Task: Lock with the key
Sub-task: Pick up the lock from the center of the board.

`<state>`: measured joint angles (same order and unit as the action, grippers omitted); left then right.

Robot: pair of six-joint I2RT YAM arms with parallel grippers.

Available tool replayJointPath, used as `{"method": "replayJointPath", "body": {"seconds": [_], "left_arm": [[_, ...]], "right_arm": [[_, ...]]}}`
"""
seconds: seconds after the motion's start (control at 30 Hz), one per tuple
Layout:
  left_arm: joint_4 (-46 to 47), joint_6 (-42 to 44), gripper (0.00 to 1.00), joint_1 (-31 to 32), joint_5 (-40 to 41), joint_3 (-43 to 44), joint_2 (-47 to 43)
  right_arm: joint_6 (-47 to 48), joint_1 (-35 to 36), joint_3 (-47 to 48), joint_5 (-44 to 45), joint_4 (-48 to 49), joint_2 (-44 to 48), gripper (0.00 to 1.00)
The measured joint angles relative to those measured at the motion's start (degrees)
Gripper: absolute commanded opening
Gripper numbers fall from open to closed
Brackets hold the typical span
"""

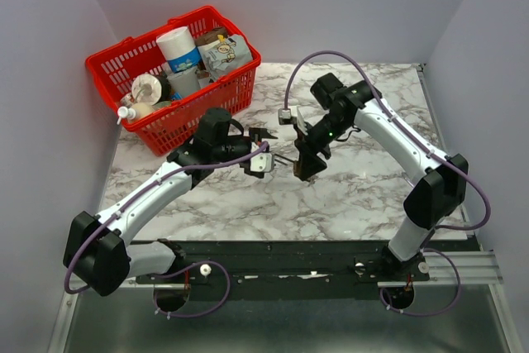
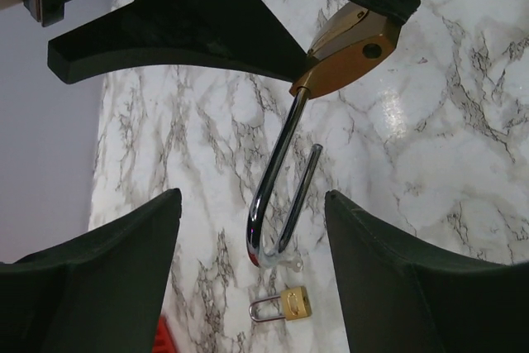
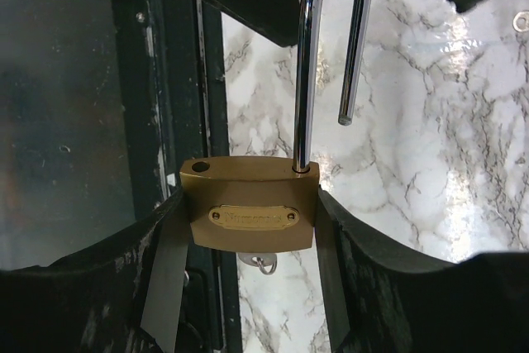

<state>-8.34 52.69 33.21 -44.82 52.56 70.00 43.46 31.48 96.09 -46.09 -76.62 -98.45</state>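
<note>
My right hand (image 3: 248,233) is clenched on the padlock (image 3: 252,217), its brass body pinched by the sides between my two fingers (image 3: 372,279), low in the middle of the right wrist view. The shackle (image 3: 306,64) stands open: its long leg sits in the body and its short leg ends free in the air, above the right side of the body. The key (image 3: 263,264) pokes out of the underside of the body, only its bow showing. My left hand (image 2: 250,212) is released, its jaws wide apart at the lower left and lower right of the left wrist view, with the bend of the shackle between them and touching neither. In the top view both hands meet at the centre of the frame, above the marble table (image 1: 355,196), the padlock held off it. A small padlock (image 2: 285,303) lies on the table, at the bottom centre of the left wrist view. A red basket (image 1: 182,126) full of packages stands at the upper left.
</note>
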Motion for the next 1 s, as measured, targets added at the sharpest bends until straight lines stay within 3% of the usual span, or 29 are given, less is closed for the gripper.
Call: {"method": "replayJointPath", "body": {"seconds": [0.47,0.57,0.67,0.73,0.83,0.87,0.93,0.97,1.0], "left_arm": [[-5.1,4.6,0.46,0.4,-0.1,0.0,0.4],[-6.0,5.0,0.37,0.4,-0.3,0.1,0.4],[-7.2,5.4,0.22,0.4,-0.7,0.2,0.5],[-8.0,5.7,0.04,0.4,-0.9,0.6,0.7],[-11.7,6.4,0.00,0.4,-1.7,1.7,1.6],[-12.0,6.4,0.00,0.4,-2.1,2.1,2.0],[-12.7,6.4,0.00,0.4,-2.2,2.4,2.1],[-12.8,6.4,0.00,0.4,-2.3,2.4,2.1],[-12.8,6.3,0.00,0.4,-2.5,2.4,2.1]], "right_arm": [[-0.5,3.2,0.2,0.1,0.0,0.0,0.01],[-0.6,3.6,0.3,0.2,0.0,0.3,0.01],[-0.6,3.8,0.4,0.2,0.0,0.6,0.01],[-0.6,3.9,0.6,0.3,-0.2,0.6,0.01],[0.1,3.7,1.3,1.2,-0.5,0.8,0.01],[0.1,3.8,1.3,1.4,-0.7,0.9,0.03],[0.1,3.8,1.4,1.4,-0.9,0.9,0.34],[0.0,3.9,1.5,1.4,-1.0,0.9,0.70],[-0.1,3.9,1.7,1.5,-1.1,0.9,0.81]]}}
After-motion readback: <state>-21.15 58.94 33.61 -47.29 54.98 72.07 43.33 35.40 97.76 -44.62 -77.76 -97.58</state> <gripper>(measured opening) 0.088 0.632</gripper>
